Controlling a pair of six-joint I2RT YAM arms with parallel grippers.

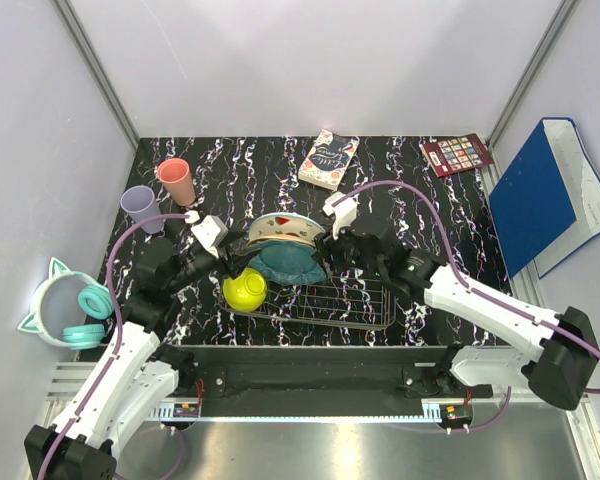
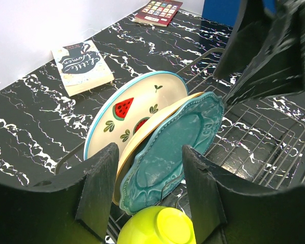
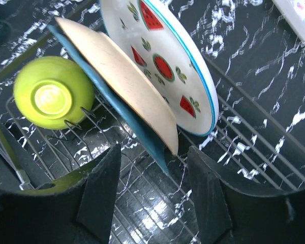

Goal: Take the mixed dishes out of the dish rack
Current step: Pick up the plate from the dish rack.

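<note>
Hovering at the left end of the dish rack (image 1: 365, 305), the left end effector (image 2: 150, 152) has its two fingers spread apart with nothing between them. Straight ahead of its fingertips the teal scalloped plate (image 2: 190, 129) stands on edge in the wires, tilted back. Just below them the yellow-green bowl (image 2: 157, 226) lies in the rack with its base showing, close beside the teal plate's lower rim. Behind the teal plate, farther from this end effector, the peach plate (image 3: 117, 66) leans against it. Last in the row stands the white watermelon-patterned plate (image 2: 132, 114) with its blue rim. The right end effector (image 3: 153, 151) faces the same stack from the opposite side, over the rack's wires, and its fingers are likewise parted and empty. The low edges of the teal and peach plates sit just ahead of the gap between them. From there the white plate lies ahead and to the right, the bowl ahead and to the left. Neither end effector touches a dish. Well apart from both, out beyond the left end effector on the black marbled bench (image 1: 400, 190), a salmon-pink cup (image 1: 175, 182) and a lilac cup (image 1: 140, 208) stand near each other outside the rack. A book (image 2: 81, 66) lies on the bench beyond the plates, and a pair of mint cat-eared headphones (image 1: 85, 315) sits off to the left of the left arm.
</note>
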